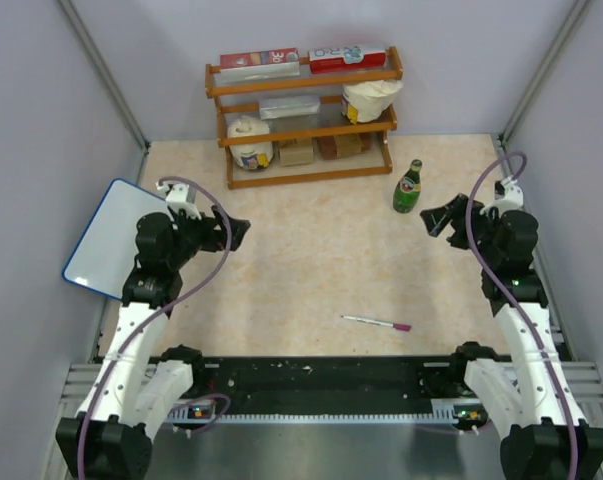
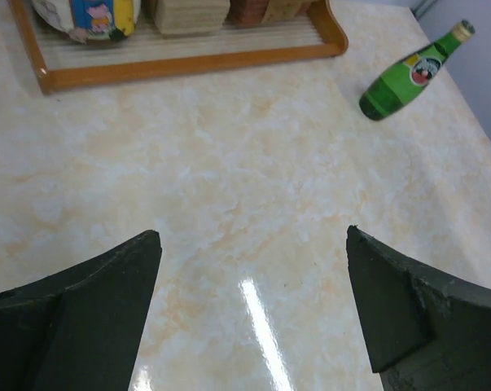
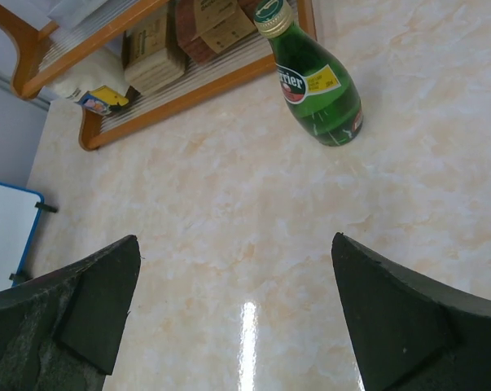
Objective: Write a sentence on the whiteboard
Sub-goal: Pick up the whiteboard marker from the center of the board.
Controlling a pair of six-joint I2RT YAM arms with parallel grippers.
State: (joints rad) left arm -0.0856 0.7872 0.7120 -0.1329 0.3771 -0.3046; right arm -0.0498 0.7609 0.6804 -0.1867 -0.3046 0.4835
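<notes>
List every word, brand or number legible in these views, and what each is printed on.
"rrier": label of the green bottle, the word's start turned out of sight.
"30": seemingly, on the left box on the top shelf.
Red box beside it: white print, too blurred to read.
Bottle's yellow tag and the tub with the cartoon: too small.
Whiteboard: nothing written.

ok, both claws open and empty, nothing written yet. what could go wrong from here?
1. The pen lies flat on the table. It is thin, so a claw may pinch it askew or roll it away.
2. The whiteboard sits at the table's left edge, partly behind the left arm. Writing pressure might shove it off.
3. The bottle stands upright close to the right claw. A careless swing could topple it.
</notes>
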